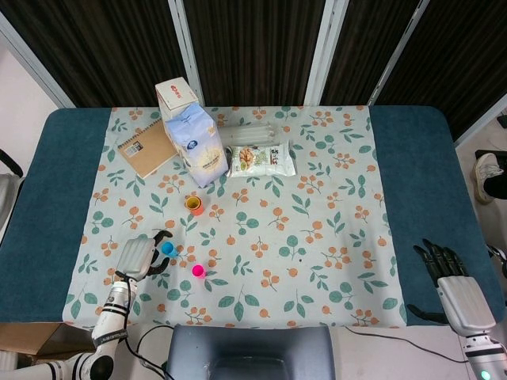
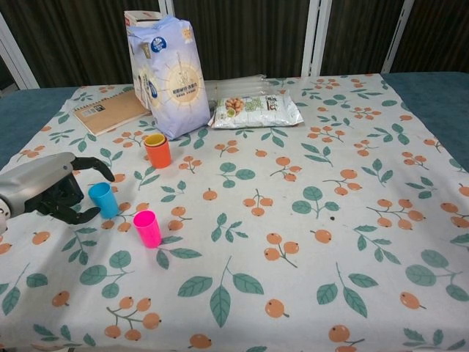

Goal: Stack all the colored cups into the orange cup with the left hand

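Observation:
The orange cup (image 1: 193, 206) (image 2: 157, 150) stands upright with a yellow cup nested inside it. A blue cup (image 1: 167, 248) (image 2: 103, 199) stands nearer the front left, and a pink cup (image 1: 198, 271) (image 2: 146, 227) sits just right of it. My left hand (image 1: 139, 256) (image 2: 53, 192) is right beside the blue cup on its left, fingers apart and curved around it, holding nothing. My right hand (image 1: 453, 283) is held open over the table's right front corner, seen only in the head view.
A blue-white flour bag (image 2: 174, 77) and a carton (image 2: 139, 44) stand at the back, with a brown notebook (image 2: 110, 111) to their left. A snack packet (image 2: 255, 111) and clear tubes (image 1: 249, 134) lie behind centre. The floral cloth (image 2: 308, 220) covers the table.

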